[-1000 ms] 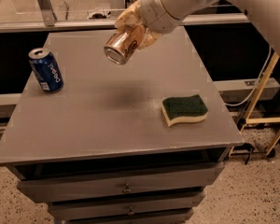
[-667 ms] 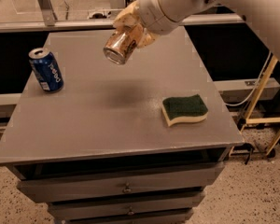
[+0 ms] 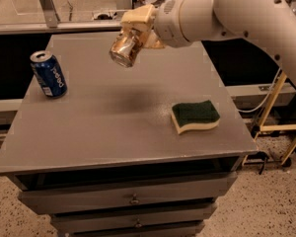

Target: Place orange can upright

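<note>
Shiny metal cans, a matt grey tabletop, a soft sponge.

The orange can (image 3: 123, 49) is glossy coppery metal with a bright silvery end. It is clamped in the gripper (image 3: 135, 34) above the back of the tabletop (image 3: 113, 122). The gripper has a dull cream finish, and the arm (image 3: 246, 14) has a smooth, pale, matt shell. The tabletop is matt grey and faintly speckled. The blue can (image 3: 49, 74) has a glossy printed skin and a silver metal top. The sponge (image 3: 195, 116) has a rough dark green layer over pale foam.

The white arm (image 3: 246, 14) reaches in from the upper right, wrist angled down-left. Its tan end effector (image 3: 135, 32) hangs above the worktop's (image 3: 113, 132) far middle, clamped on the tilted orange can (image 3: 123, 51).
</note>
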{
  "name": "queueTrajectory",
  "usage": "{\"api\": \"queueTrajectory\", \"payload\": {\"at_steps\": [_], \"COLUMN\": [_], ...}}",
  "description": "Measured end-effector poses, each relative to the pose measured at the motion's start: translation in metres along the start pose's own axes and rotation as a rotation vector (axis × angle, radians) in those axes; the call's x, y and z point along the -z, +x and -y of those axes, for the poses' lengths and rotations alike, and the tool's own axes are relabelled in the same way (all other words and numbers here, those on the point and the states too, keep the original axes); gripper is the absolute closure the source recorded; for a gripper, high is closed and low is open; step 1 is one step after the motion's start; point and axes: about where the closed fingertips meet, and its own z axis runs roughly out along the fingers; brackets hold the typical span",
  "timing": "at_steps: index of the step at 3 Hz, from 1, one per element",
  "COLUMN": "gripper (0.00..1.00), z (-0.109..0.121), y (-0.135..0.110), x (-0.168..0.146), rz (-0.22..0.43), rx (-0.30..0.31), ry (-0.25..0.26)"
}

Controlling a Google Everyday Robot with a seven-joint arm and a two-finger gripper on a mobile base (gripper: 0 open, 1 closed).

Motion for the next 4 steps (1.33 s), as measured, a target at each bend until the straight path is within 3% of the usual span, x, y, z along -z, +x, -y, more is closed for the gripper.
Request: {"api": "queueTrajectory", "payload": {"at_steps": [1, 2, 3, 4], "gripper": [1.00, 1.00, 1.00, 1.00], "z": [0.011, 0.024, 0.010, 0.003], "y": [0.004, -0.002, 0.008, 0.013], "x": [0.013, 0.012, 0.018, 0.029], "rz": [-0.033, -0.032, -0.066, -0.083], "rx": [0.119, 0.232, 0.261, 0.388], "ry": [0.102, 0.133, 0.158, 0.214]}}
